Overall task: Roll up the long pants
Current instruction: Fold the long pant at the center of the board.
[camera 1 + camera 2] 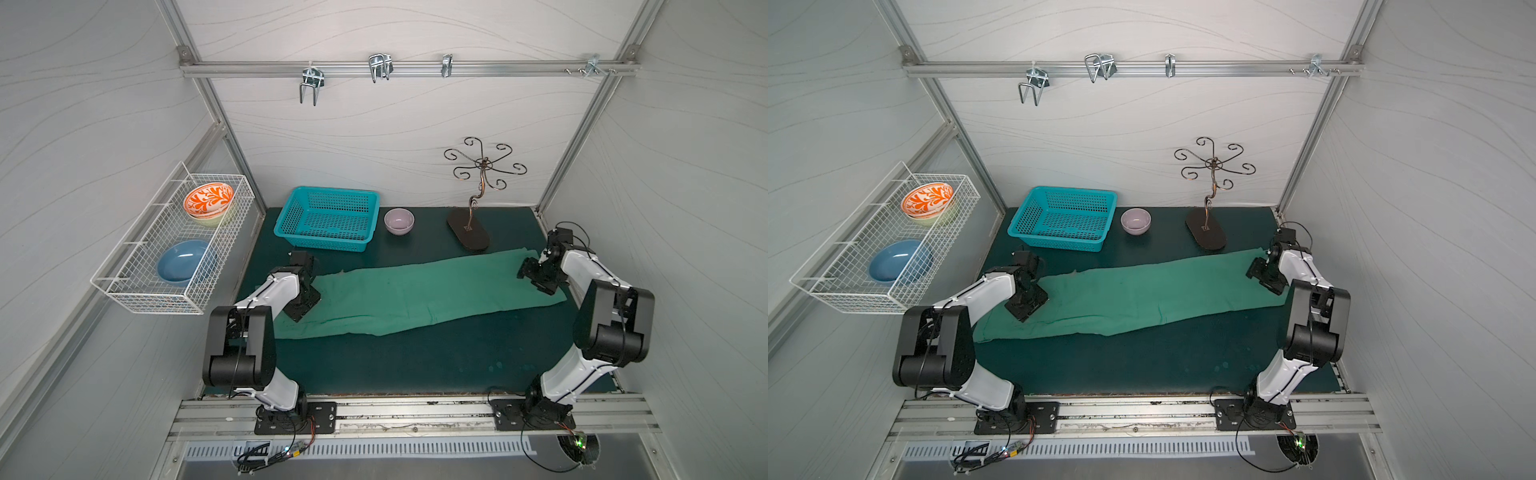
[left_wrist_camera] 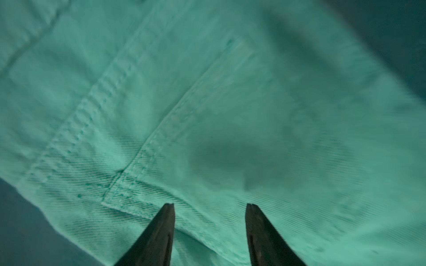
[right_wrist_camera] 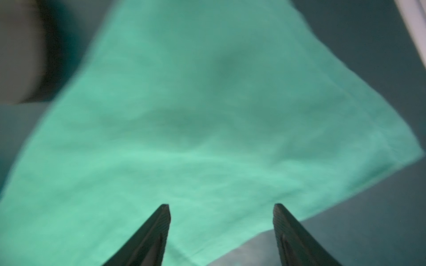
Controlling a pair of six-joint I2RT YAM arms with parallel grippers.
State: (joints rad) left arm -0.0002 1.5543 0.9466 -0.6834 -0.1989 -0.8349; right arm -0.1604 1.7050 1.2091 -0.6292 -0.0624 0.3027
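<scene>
I am seeing the long mid-green cloth pants (image 1: pixel 415 291) lying flat as one strip across the dark teal mat (image 1: pixel 415 365) on the bench; left jaws are standing apart over the pocket end, right jaws apart over the leg end, both clamping nothing

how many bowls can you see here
4: orange-patterned bowl stacked on a pale green bowl, and a blue bowl, all in the wire rack; lilac bowl on the mat. The stack may hide more.
</scene>
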